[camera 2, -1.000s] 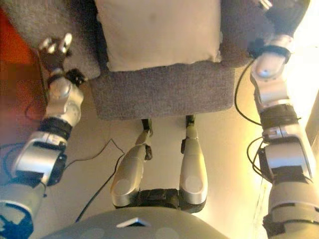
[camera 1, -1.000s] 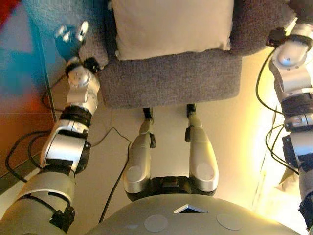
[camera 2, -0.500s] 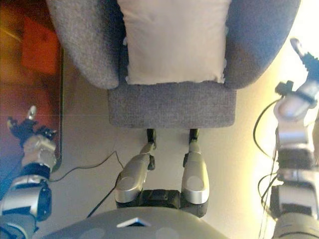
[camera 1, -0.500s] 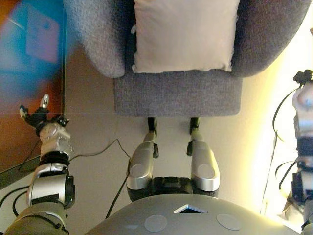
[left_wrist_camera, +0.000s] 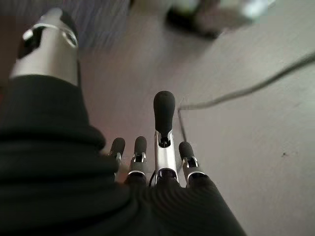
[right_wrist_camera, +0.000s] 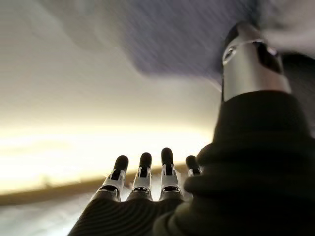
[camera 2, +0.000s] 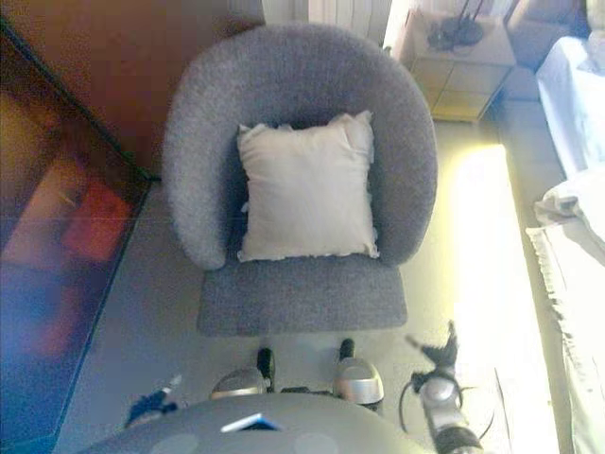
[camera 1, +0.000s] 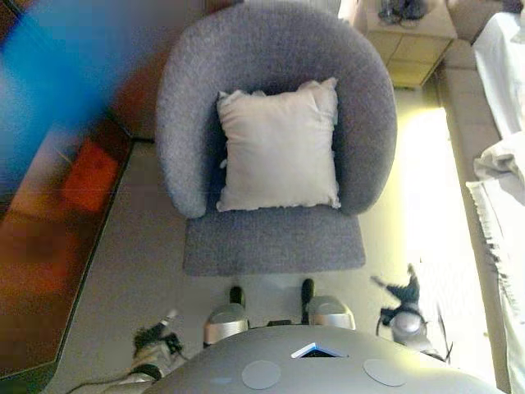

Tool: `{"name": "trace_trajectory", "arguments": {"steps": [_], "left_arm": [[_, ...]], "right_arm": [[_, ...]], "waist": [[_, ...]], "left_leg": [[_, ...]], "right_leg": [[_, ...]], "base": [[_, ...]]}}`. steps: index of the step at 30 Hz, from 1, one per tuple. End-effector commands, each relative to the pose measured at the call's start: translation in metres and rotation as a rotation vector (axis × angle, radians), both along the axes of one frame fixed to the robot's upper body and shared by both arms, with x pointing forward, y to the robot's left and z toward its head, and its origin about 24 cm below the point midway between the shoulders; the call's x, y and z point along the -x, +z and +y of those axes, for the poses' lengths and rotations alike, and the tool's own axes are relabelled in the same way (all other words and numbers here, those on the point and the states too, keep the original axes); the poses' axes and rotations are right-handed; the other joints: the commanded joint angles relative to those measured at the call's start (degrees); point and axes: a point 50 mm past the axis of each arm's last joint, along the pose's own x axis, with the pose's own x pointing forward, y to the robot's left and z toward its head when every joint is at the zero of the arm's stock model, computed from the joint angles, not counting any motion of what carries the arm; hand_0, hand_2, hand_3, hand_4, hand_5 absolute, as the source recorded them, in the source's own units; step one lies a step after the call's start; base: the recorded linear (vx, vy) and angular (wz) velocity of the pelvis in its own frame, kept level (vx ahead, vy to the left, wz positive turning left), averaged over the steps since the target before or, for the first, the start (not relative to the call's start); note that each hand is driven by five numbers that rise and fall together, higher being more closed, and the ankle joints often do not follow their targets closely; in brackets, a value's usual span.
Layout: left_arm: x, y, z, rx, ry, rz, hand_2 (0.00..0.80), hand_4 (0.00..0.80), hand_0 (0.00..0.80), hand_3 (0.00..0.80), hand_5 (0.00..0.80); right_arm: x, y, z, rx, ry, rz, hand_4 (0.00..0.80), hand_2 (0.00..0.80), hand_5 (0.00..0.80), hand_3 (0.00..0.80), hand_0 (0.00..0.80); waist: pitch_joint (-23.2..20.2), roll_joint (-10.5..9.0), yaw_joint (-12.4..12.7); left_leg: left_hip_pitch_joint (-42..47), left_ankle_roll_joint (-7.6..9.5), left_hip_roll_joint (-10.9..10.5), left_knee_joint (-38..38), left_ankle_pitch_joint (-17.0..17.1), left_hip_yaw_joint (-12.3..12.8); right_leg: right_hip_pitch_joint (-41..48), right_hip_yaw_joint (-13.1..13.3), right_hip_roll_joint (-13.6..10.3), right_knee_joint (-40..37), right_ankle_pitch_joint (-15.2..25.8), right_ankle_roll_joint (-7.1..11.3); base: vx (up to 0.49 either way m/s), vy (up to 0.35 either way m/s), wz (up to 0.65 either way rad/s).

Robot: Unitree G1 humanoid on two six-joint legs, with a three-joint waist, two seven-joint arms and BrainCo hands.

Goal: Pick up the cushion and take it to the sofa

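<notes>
A cream square cushion (camera 1: pixel 279 148) leans against the back of a round grey armchair (camera 1: pixel 189 123), resting on its seat. Neither hand touches it. My left hand (camera 1: pixel 156 341) hangs low over the floor, in front of the chair's left corner. In its wrist view the left hand (left_wrist_camera: pixel 165 128) has straight fingers over bare floor and holds nothing. My right hand (camera 1: pixel 402 295) hangs low at the chair's front right. The right wrist view shows the right hand (right_wrist_camera: pixel 142 172) with fingers spread and empty, the grey chair blurred past it.
A dark wooden cabinet (camera 1: pixel 49 213) runs along the left. A small pale side table (camera 1: pixel 410 33) stands at the back right. White cloth-covered furniture (camera 1: pixel 500 172) lines the right edge. Pale floor (camera 1: pixel 426 189) lies between it and the chair.
The camera has pulled back, so the whole armchair now shows. Both arms have dropped from beside the chair's armrests to low by the floor. The cushion stays on the seat.
</notes>
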Motion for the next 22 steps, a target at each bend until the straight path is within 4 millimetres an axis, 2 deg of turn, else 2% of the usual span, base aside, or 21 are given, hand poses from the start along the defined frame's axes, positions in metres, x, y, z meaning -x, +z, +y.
{"name": "trace_trajectory", "arguments": {"steps": [1,7,22], "left_arm": [[-0.012,0.001,0.008,-0.005,-0.087,-0.004,0.0,0.0,0.0,0.0,0.0],[-0.01,-0.005,-0.011,0.172,-0.15,0.054,0.0,0.0,0.0,0.0,0.0],[-0.02,-0.004,-0.009,0.222,-0.156,0.07,0.0,0.0,0.0,0.0,0.0]], "right_arm": [[-0.014,-0.004,0.008,-0.049,0.012,0.02,0.0,0.0,0.0,0.0,0.0],[0.01,-0.015,0.023,-0.143,-0.008,0.168,0.0,0.0,0.0,0.0,0.0],[0.005,-0.016,0.021,-0.168,0.045,0.173,0.0,0.0,0.0,0.0,0.0]], "waist": [[0.3,-2.49,1.3],[0.2,-2.87,1.4],[0.3,-2.45,0.9]], "left_leg": [[2.3,1.6,-1.9,0.5,-4.7,1.6],[3.7,2.09,-1.9,0.5,-5.4,1.5],[4.6,2.4,-1.9,0.5,-6.0,1.6]], "right_leg": [[2.4,-0.4,-0.9,2.1,-4.3,1.58],[3.6,-0.2,-0.4,2.4,-4.8,1.63],[4.1,1.1,0.1,2.2,-5.1,1.51]], "base": [[0.013,-0.046,0.01],[-0.012,-0.034,-0.01],[-0.022,0.003,-0.03]]}}
